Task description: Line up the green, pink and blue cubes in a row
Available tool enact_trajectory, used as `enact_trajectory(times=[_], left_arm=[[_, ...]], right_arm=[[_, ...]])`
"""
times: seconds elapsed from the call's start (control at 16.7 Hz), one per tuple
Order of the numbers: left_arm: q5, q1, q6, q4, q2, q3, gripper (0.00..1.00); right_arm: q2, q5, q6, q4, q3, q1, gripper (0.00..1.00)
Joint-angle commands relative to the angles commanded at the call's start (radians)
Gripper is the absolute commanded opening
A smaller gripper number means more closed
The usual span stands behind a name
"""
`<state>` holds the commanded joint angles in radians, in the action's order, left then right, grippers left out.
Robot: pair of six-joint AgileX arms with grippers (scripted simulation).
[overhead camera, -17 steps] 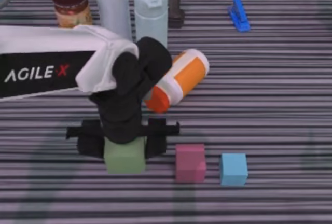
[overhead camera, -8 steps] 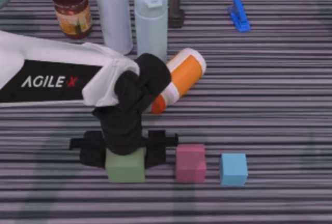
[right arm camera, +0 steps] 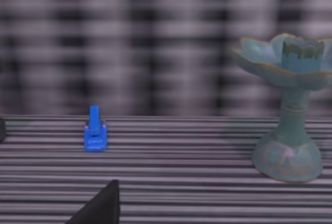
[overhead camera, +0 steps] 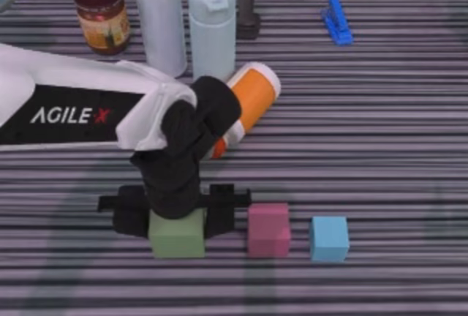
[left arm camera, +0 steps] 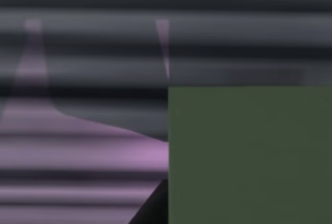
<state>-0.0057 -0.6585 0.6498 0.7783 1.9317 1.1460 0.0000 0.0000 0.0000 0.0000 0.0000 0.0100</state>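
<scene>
Near the lower middle of the top view, three cubes sit in a row on the striped surface point(overhead camera: 395, 111). The green cube point(overhead camera: 177, 233) is at the left end, the pink cube point(overhead camera: 268, 230) is next, and the blue cube point(overhead camera: 329, 238) is at the right end. The pink and blue cubes are close together but do not touch. The green cube sits a bit apart from the pink one.

The left arm point(overhead camera: 80, 111) comes in from the left edge of the frame. Its left pincer point(overhead camera: 174, 212) is right over the green cube, with one black finger on each side of it. I cannot tell if the fingers press on the cube or stand just off it. In the left wrist view the green cube point(left arm camera: 249, 154) is very close and fills much of the frame.

Higher up, an orange bottle point(overhead camera: 245, 107) lies on its side, partly under the arm. Behind it stand a white bottle point(overhead camera: 159, 16), a pale blue bottle point(overhead camera: 213, 23) and a jar point(overhead camera: 101, 14). A blue clip point(overhead camera: 337, 20) lies at the upper right.

The right arm does not show in the top view. Its wrist view shows the blue clip point(right arm camera: 95, 130) and a blue-green stand point(right arm camera: 288, 107) on the surface.
</scene>
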Motion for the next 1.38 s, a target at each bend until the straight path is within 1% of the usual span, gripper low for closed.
enact_trajectory(times=[0.24,0.3,0.9,1.26,1.38], left_arm=[[0.0,0.0,0.0,0.0,0.0,0.0,0.98],[0.0,0.0,0.0,0.0,0.0,0.0,1.0],[0.0,0.0,0.001,0.017,-0.007,0.013,1.0],[0.0,0.012,0.005,0.23,-0.088,0.133,1.0],[-0.001,0.016,0.005,0.264,-0.108,0.155,1.0]], right_arm=[[0.0,0.0,0.0,0.0,0.0,0.0,1.0],[0.0,0.0,0.0,0.0,0.0,0.0,1.0],[0.0,0.0,0.0,0.0,0.0,0.0,1.0],[0.0,0.0,0.0,0.0,0.0,0.0,1.0],[0.0,0.0,0.0,0.0,0.0,0.0,1.0]])
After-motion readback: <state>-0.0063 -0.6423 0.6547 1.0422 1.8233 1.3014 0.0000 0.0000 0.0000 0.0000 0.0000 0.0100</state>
